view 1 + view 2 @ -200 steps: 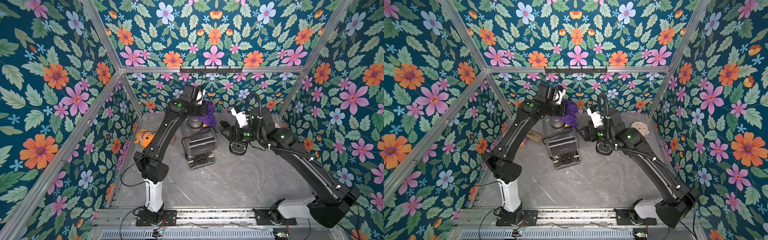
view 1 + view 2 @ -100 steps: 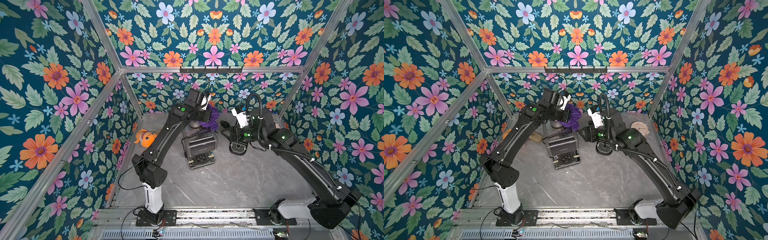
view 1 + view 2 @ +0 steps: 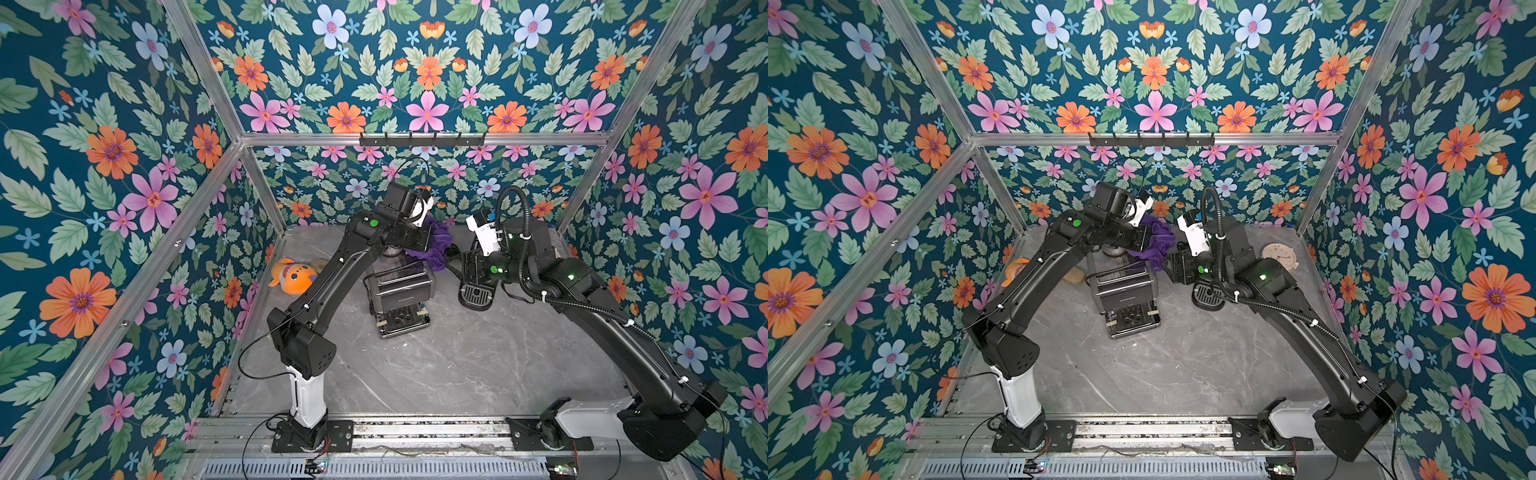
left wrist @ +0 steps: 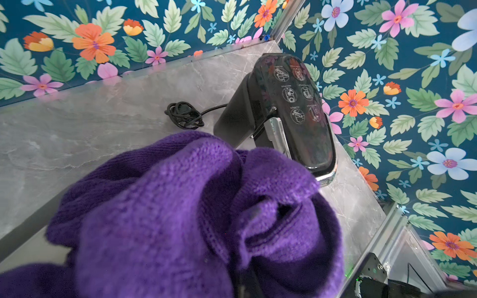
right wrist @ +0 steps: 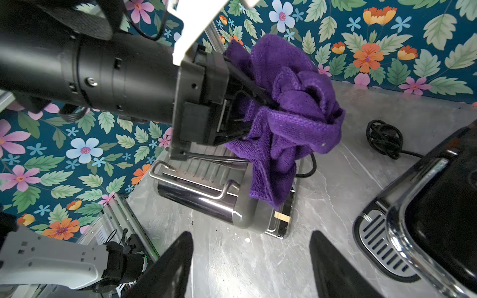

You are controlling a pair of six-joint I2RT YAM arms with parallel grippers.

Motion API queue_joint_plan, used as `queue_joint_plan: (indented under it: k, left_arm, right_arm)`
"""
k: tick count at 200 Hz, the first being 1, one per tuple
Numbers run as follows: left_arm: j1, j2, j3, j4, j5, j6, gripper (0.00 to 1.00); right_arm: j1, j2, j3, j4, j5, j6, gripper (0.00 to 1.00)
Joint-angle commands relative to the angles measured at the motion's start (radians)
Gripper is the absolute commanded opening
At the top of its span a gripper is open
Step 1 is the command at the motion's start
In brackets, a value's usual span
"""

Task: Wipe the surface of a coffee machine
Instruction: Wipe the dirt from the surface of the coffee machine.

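The left jaws are clenched on a bunched purple cloth (image 5: 291, 113) held above the coffee machine (image 5: 206, 196), with one flap hanging over its top corner. The right jaws stand released over the desk (image 5: 258, 258), between it and a black machine (image 5: 438, 206). A coiled cord (image 5: 384, 139) lies behind. A plush toy (image 3: 297, 276) sits well apart.

A cloth (image 3: 432, 245) hangs over the rear right corner of a coffee machine (image 3: 399, 291) on a table (image 3: 457, 374). Just right of the cloth stands a second machine (image 3: 473, 296). Behind the cloth lies a coiled cord (image 4: 184, 114). Well to its left lies a plush toy (image 3: 293, 276).
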Motion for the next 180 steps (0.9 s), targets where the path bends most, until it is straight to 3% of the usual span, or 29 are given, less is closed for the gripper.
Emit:
queue_joint_plan:
  k: [1, 52, 111, 180]
  left_arm:
    - [-0.005, -0.022, -0.003, -0.022, 0.005, 0.002, 0.00]
    - [-0.004, -0.140, -0.072, 0.040, -0.093, -0.018, 0.00]
    - [0.066, -0.321, -0.343, 0.102, -0.202, -0.031, 0.00]
    - [0.200, -0.512, -0.572, 0.324, -0.091, -0.184, 0.00]
  right_arm:
    - [0.000, -0.026, -0.016, 0.023, 0.043, -0.005, 0.72]
    - [-0.001, -0.049, -0.040, 0.034, 0.073, -0.012, 0.72]
    - [-0.002, -0.045, -0.037, 0.024, 0.067, -0.011, 0.72]
    - [-0.001, -0.037, -0.036, 0.036, 0.047, 0.009, 0.72]
